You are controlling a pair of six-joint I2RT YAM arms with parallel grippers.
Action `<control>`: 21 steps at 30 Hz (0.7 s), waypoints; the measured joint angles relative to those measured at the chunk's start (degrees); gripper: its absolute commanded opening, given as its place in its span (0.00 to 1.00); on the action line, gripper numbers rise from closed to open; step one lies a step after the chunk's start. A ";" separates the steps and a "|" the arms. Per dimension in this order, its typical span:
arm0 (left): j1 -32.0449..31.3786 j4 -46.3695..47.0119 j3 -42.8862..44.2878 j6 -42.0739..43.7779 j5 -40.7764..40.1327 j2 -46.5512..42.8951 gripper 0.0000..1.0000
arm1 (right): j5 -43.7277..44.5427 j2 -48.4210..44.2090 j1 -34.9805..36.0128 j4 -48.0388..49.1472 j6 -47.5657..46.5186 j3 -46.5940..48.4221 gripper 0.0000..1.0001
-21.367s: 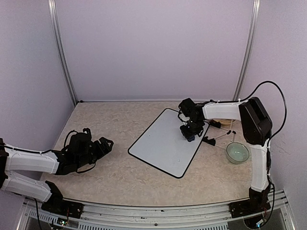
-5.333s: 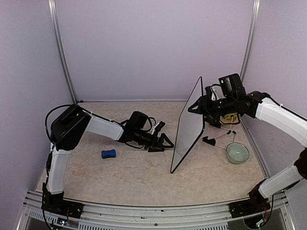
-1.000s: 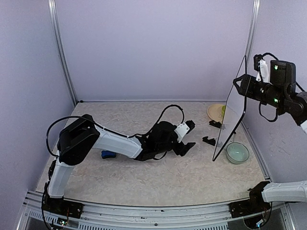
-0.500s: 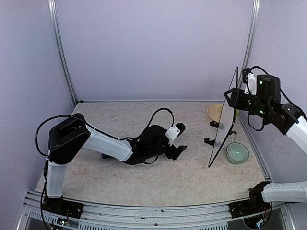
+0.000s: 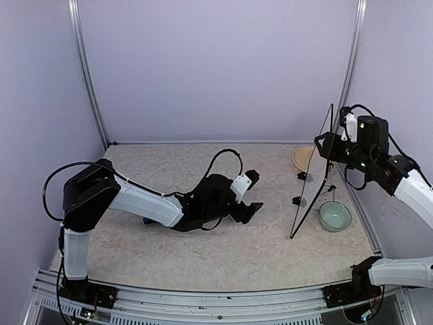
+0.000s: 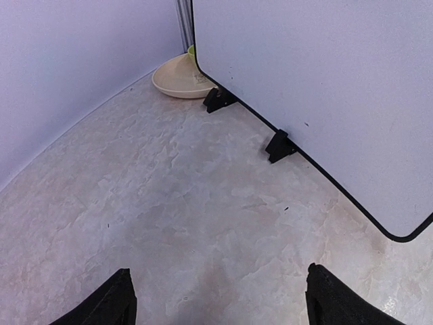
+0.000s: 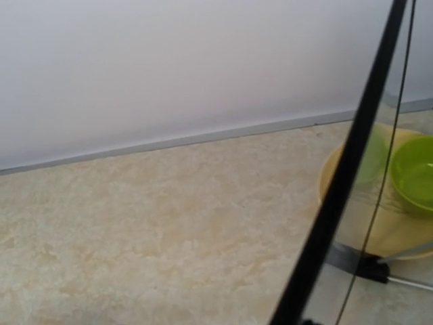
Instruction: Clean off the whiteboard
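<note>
The whiteboard stands almost on edge at the right of the table, tilted, its lower corner down near the tabletop. My right gripper is shut on its upper edge. In the left wrist view the whiteboard fills the upper right, white with no writing showing, in a black frame. In the right wrist view only its black edge shows, running diagonally; my own fingers are out of that view. My left gripper is open and empty, low over the middle of the table, facing the board; its fingertips show at the bottom edge.
Two black stand feet sit under the board. A yellow plate with a green bowl is at the back right. A pale glass bowl sits right of the board. The blue eraser peeks from behind my left arm.
My right gripper has carried the board down and to the left, toward the stand feet. My left gripper has drawn back slightly to the left and stays open.
</note>
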 measured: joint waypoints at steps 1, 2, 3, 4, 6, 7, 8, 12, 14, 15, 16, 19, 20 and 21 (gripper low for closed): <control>0.00 -0.04 -0.04 0.00 0.00 0.00 0.84 | -0.37 -0.02 -0.17 0.61 0.04 -0.26 0.15; 0.00 -0.04 -0.04 0.00 0.00 0.00 0.84 | -0.94 -0.04 -0.37 1.18 0.11 -0.57 0.16; 0.00 -0.04 -0.04 -0.02 -0.02 0.00 0.84 | -1.53 -0.15 -0.46 1.55 0.17 -0.85 0.17; 0.00 -0.04 -0.04 -0.02 -0.04 0.00 0.84 | -2.19 -0.31 -0.61 1.88 0.35 -1.14 0.18; 0.00 -0.07 -0.04 -0.02 -0.13 0.00 0.84 | -3.45 -0.98 -0.66 2.21 0.92 -1.84 0.18; 0.00 -0.07 -0.04 -0.09 -0.13 0.00 0.84 | -3.98 -1.44 -0.66 2.23 1.27 -2.12 0.18; 0.00 -0.07 -0.04 -0.17 -0.13 0.00 0.84 | -4.39 -1.88 -0.66 2.19 1.55 -2.29 0.18; 0.02 -0.04 -0.04 -0.52 -0.11 0.00 0.84 | -5.40 -3.50 -0.66 0.68 3.19 -2.43 0.15; 0.02 -0.07 -0.04 -0.68 -0.11 0.00 0.84 | -5.75 -3.98 -0.68 0.33 4.24 -2.43 0.14; 0.02 -0.07 -0.04 -0.76 -0.11 0.00 0.84 | -5.92 -4.15 -0.68 0.15 4.74 -2.43 0.14; 0.02 -0.07 -0.04 -0.83 -0.11 0.00 0.84 | -6.23 -4.39 -0.68 -0.07 5.33 -2.43 0.13; 0.07 -0.11 -0.04 -0.87 -0.11 0.00 0.84 | -7.78 -5.35 -0.70 -0.90 7.10 -2.43 0.12; 0.09 -0.11 -0.04 -0.90 -0.11 0.00 0.84 | -8.50 -5.70 -0.70 -1.20 7.67 -2.43 0.12; 0.11 -0.13 -0.04 -0.92 -0.13 -0.02 0.84 | -9.27 -6.05 -0.70 -1.53 8.20 -2.43 0.12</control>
